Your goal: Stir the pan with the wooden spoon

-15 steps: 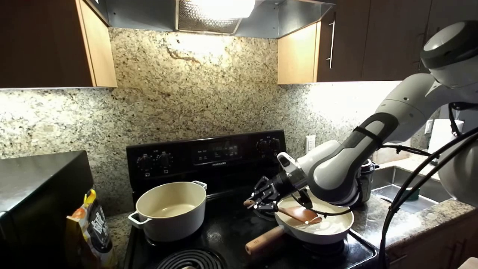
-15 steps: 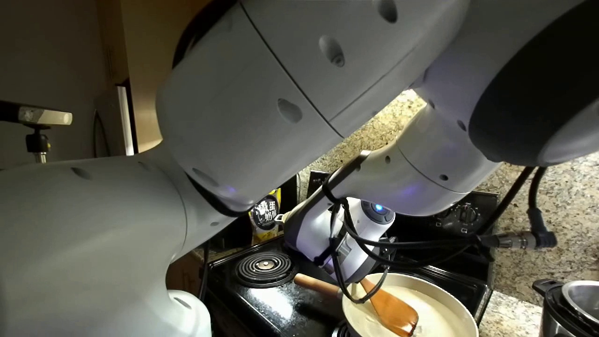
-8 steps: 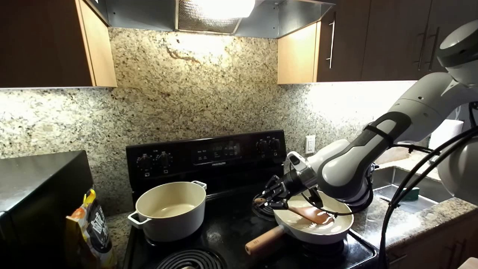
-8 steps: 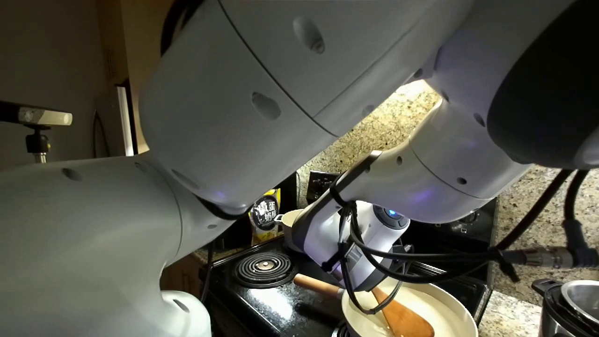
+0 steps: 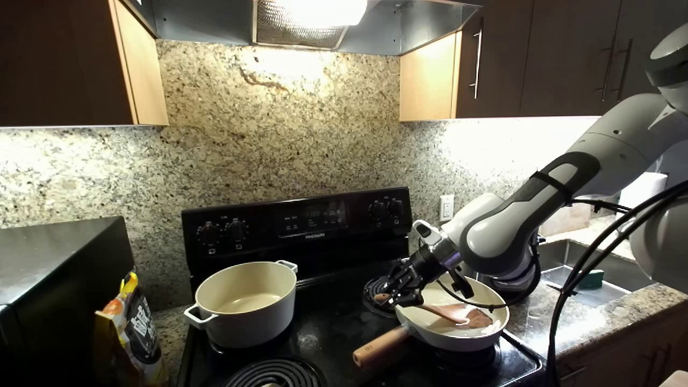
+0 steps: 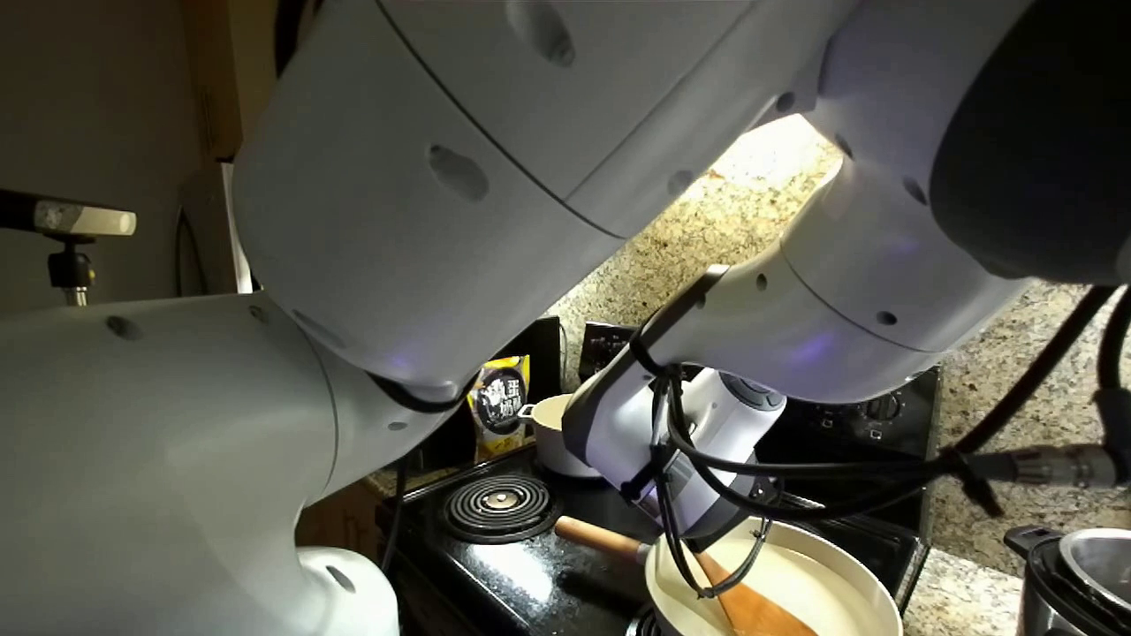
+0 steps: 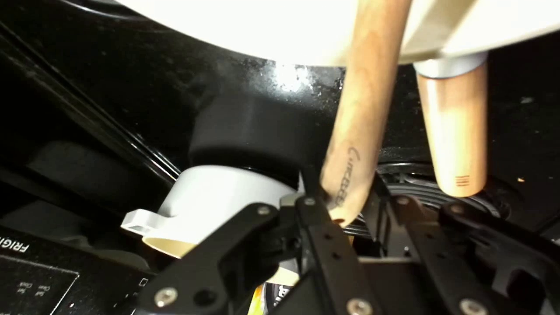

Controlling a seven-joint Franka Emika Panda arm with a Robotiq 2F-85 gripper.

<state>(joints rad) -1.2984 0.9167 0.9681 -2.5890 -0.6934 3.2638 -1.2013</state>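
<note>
The hand (image 7: 348, 197) pinches the wooden spoon (image 7: 367, 96) by its handle — blade in the frying pan (image 5: 457, 343). A two-handled pot (image 5: 255, 322) stands apart.

There are 1 pan (image 5: 451, 343), 1 spoon (image 5: 456, 313), 1 cream pot (image 5: 255, 322), 1 bag (image 5: 138, 333).

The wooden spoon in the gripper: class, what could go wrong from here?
The gripper holds the wooden spoon near its handle end, so the spoon may twist or slip under load.
A black cable loops over the pan and might brush its rim.
Nothing grips the pan's handle, so a hard push could slide the pan.
</note>
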